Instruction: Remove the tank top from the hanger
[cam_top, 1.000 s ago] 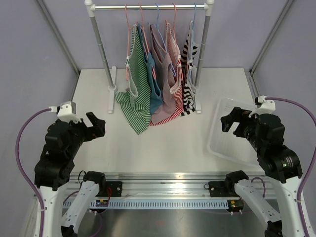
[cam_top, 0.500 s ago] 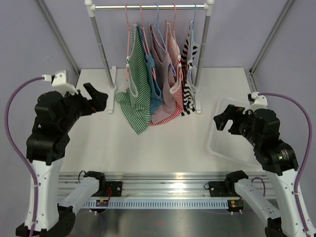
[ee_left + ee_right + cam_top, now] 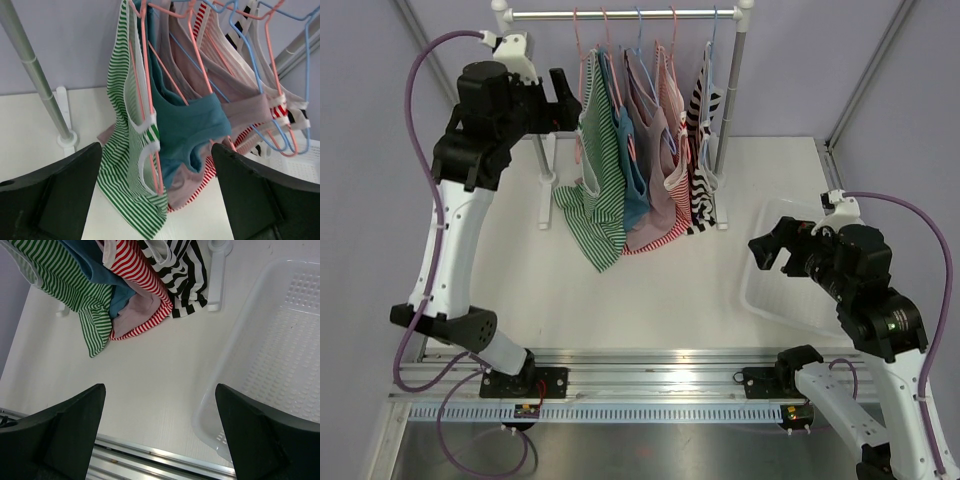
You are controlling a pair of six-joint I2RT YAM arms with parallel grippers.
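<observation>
Hovering with the left gripper (image 3: 565, 98) spread wide, just left of the green-striped tank top (image 3: 601, 170) hanging on its pink hanger (image 3: 146, 75) at upper centre; holding the right gripper (image 3: 761, 253) likewise open at lower right. Expecting light, limp, stretchy cloth; aiming to pinch a shoulder strap (image 3: 124, 60).

The left arm (image 3: 445, 250) and the right arm (image 3: 865, 285) are made of long white tubes with fat black joints. A purple cable (image 3: 415, 90) loops off the left arm, and one more loops off the right arm. Each wrist has a small white box (image 3: 510, 45) on top. A tiny green light (image 3: 892, 326) glows on the right arm. The bases (image 3: 520, 378) are black, and a thin red wire (image 3: 541, 392) sits by the left one. The left gripper (image 3: 565, 97) and the right gripper (image 3: 766, 252) are black, with wide, flat, dull fingers (image 3: 50, 200).
</observation>
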